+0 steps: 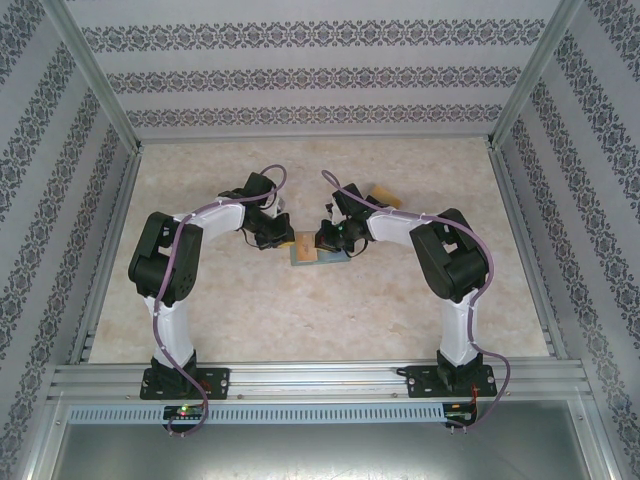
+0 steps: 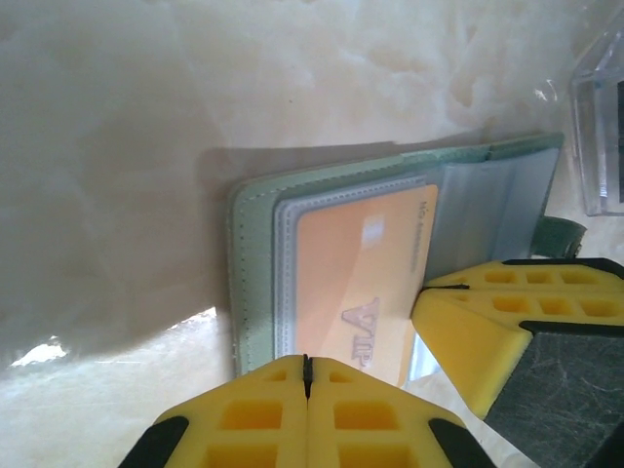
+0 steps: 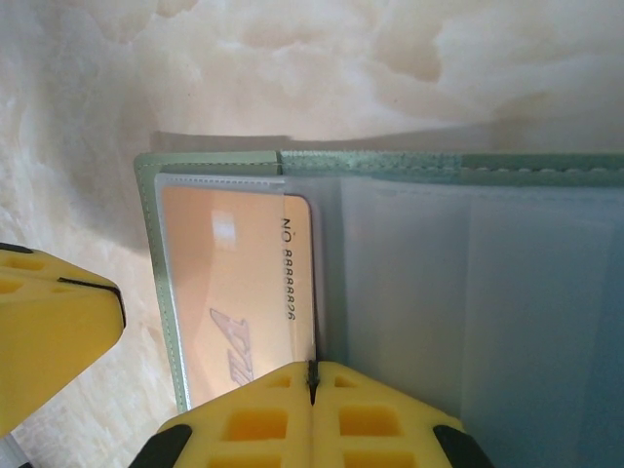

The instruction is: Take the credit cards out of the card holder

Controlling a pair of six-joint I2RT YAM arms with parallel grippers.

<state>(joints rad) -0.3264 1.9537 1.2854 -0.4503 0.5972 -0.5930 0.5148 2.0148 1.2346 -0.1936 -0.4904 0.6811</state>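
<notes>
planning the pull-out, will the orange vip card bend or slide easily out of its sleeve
Likely stiff: the orange VIP card lies flat with straight edges. Probably slippery, given its glossy glare. The clear sleeve covers most of it, so it may drag.

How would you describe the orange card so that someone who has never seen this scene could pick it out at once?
Mid-table, where the left gripper and right gripper meet, lies an open sage-green card holder. The card sits in the clear sleeve of one half. Unlike the pale, empty-looking sleeves beside it, it is tan-orange with VIP lettering and a printed number.
</notes>
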